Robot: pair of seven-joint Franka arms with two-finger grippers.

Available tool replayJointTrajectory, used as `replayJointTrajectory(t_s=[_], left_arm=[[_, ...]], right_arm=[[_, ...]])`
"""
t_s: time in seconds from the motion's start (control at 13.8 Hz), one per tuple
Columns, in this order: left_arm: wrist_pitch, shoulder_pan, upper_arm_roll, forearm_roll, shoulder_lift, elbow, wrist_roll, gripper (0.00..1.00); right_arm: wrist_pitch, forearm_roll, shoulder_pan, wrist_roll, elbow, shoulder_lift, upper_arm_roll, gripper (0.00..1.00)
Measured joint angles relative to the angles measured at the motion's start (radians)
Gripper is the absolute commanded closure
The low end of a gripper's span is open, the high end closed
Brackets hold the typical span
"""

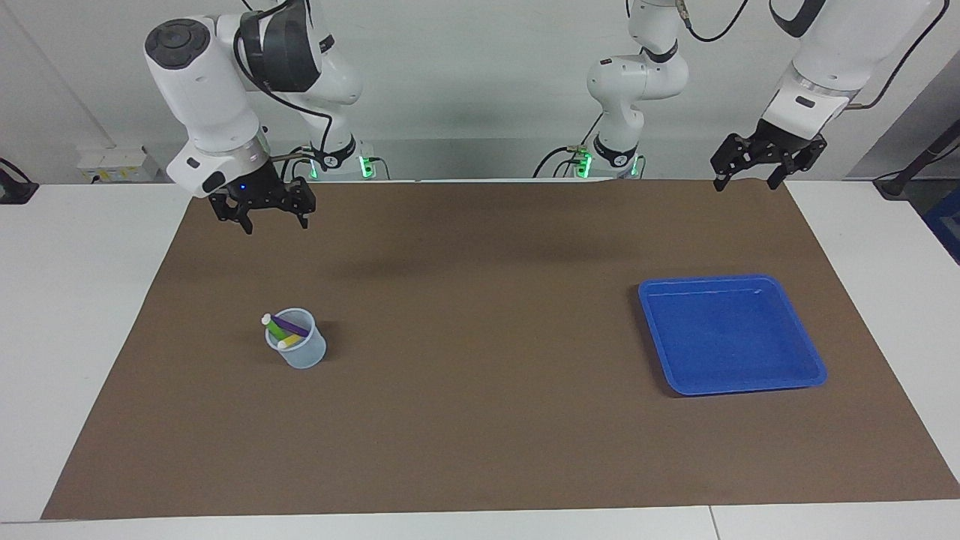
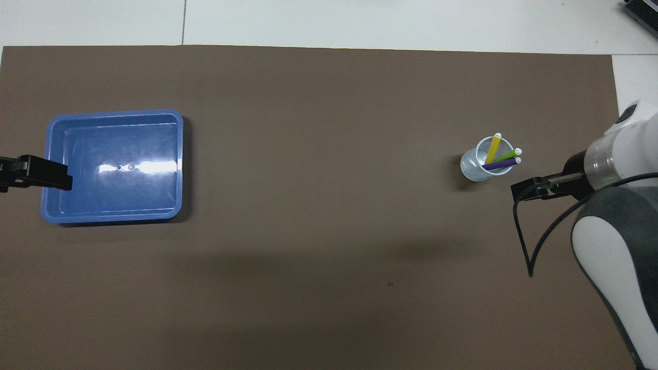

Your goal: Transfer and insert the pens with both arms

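Below my right pincer (image 1: 262, 216), toward the counter's middle, sits the clear cup (image 1: 298, 349) with all three pens in it: the yellow pen (image 2: 494, 147), the green pen (image 2: 509, 153) and the purple pen (image 2: 501, 164) lean against the rim, pale caps up. That pincer hangs high over the brown mat (image 1: 480, 420), jaws spread wide and holding nothing. My left pincer (image 1: 751, 163) waits up in the air over the mat's edge at its own end, also spread and empty, with the blue tray (image 1: 814, 375) bare below it and well apart from the cup.

I judge the insertion done, so the risk now lies in whatever I do next. The cup looks light and the pens lean to one side; a low pass by the right pincer or its dangling cable (image 2: 524, 246) could clip a cap and tip everything over.
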Motion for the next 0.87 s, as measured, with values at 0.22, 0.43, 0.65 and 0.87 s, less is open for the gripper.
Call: replayJointTrajectory(t_s=[0.22,0.43,0.65,0.87], left_arm=[[0.001,0.001,0.0,0.0,-0.001,0.001,-0.015,0.0],[0.004,0.002,0.0,0.001,-0.003,0.001,0.004,0.0],[0.004,0.005,0.003,0.001,-0.013,0.001,0.017,0.0],[0.004,0.01,0.003,0.001,-0.018,0.001,0.022,0.0]], right_arm=[[-0.083,0.01,-0.001,0.001,0.012,-0.047,-0.005,0.0],[-0.139,0.052,-0.003,0.001,0.013,-0.098,-0.011,0.0],[-0.166,0.084,-0.003,0.001,0.013,-0.122,-0.013,0.0],[-0.167,0.097,-0.003,0.001,0.012,-0.123,-0.013,0.0]])
